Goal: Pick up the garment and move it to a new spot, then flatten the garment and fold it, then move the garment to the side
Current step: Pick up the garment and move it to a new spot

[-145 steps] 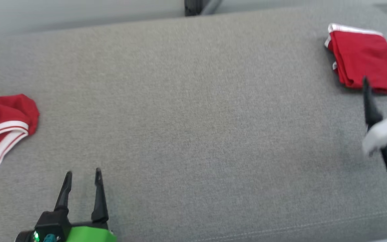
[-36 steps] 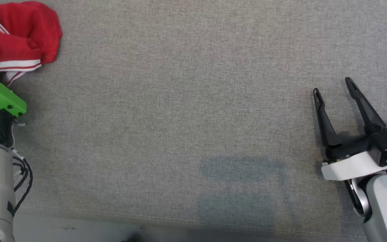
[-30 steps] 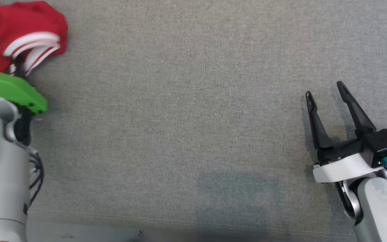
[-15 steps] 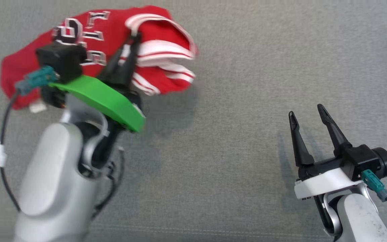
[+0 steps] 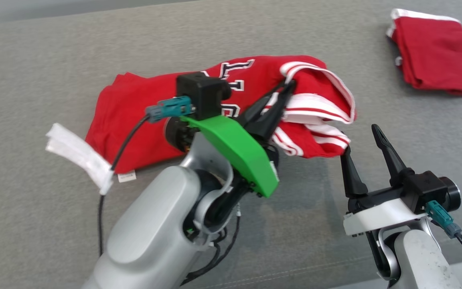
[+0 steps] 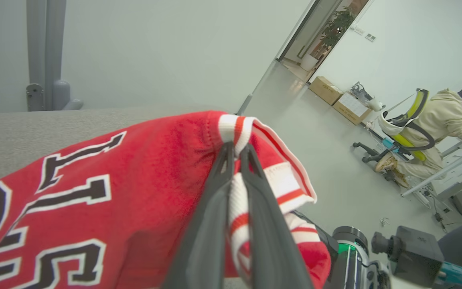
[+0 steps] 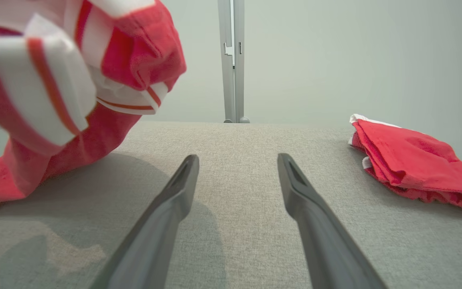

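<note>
The garment (image 5: 134, 108) is a red jersey with white-and-red striped trim and black-and-white letters, lying crumpled across the middle of the grey cushion. My left gripper (image 5: 289, 85) is shut on its striped edge and holds that part lifted off the surface. In the left wrist view the striped hem (image 6: 237, 132) is pinched between the two dark fingers of the left gripper (image 6: 237, 150). My right gripper (image 5: 361, 140) stands open just right of the raised fold, holding nothing. In the right wrist view the right gripper (image 7: 237, 158) points over bare cushion, with the garment (image 7: 54, 80) hanging at upper left.
A second red garment (image 5: 435, 56), folded, lies at the far right corner of the grey cushion (image 5: 34, 80); it also appears as a folded red pile (image 7: 415, 164) to the right. A person (image 6: 439, 120) sits at a desk far off. The cushion's front edge runs near the arms' bases.
The head camera has swung, bringing the folded red pile into view. My left gripper has carried the garment's striped edge rightward toward the cushion's middle. The right gripper stays open.
</note>
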`<state>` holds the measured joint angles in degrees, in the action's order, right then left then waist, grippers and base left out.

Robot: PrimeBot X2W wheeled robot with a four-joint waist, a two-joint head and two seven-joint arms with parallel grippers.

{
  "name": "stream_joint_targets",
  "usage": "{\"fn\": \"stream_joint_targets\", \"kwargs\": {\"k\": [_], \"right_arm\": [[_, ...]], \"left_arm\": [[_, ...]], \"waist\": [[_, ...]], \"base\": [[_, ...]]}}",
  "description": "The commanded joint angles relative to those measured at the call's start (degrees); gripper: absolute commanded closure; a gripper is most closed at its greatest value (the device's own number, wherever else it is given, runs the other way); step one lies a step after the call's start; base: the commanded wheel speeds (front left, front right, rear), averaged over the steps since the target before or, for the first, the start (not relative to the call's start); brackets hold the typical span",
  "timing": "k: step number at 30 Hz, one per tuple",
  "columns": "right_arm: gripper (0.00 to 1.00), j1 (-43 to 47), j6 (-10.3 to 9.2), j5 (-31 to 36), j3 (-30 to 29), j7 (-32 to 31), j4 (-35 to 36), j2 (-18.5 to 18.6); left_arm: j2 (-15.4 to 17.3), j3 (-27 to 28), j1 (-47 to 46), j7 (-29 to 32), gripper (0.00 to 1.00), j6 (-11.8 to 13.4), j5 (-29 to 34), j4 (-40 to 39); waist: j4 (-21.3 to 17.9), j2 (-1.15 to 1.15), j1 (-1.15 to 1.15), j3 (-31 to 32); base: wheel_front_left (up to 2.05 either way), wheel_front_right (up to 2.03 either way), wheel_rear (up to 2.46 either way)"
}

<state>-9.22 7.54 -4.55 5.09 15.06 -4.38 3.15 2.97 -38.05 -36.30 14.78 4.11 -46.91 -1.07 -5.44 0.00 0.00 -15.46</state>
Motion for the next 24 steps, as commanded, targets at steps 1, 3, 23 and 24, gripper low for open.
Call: {"fn": "stream_joint_targets", "kwargs": {"k": [1,3,23,24], "right_arm": [[0.00,-0.53,-0.10,-0.59,-0.09,0.16,-0.29,-0.07],[0.00,-0.76,-0.10,-0.83,0.19,0.16,-0.59,-0.18],[0.00,0.59,-0.10,-1.87,-1.17,0.17,-1.22,-0.19],[0.00,0.91,-0.10,-1.42,-1.53,0.16,-1.07,-0.21]], "left_arm": [[0.01,-1.52,-1.69,-1.16,1.00,1.16,-2.50,1.19],[0.11,-4.03,-4.22,-2.95,1.00,2.92,-5.61,4.33],[0.39,-21.54,-12.61,-25.66,0.00,5.13,-12.89,34.58],[0.87,-21.50,-11.99,-26.69,0.00,5.30,-12.27,34.72]], "waist": [[-6.15,0.00,0.00,-0.86],[-8.07,0.00,0.00,-1.39],[-9.27,0.00,0.00,-0.61],[-8.62,0.00,0.00,-0.09]], "base": [[0.00,0.00,0.00],[0.00,0.00,0.00],[0.00,0.00,0.00],[0.00,0.00,0.00]]}}
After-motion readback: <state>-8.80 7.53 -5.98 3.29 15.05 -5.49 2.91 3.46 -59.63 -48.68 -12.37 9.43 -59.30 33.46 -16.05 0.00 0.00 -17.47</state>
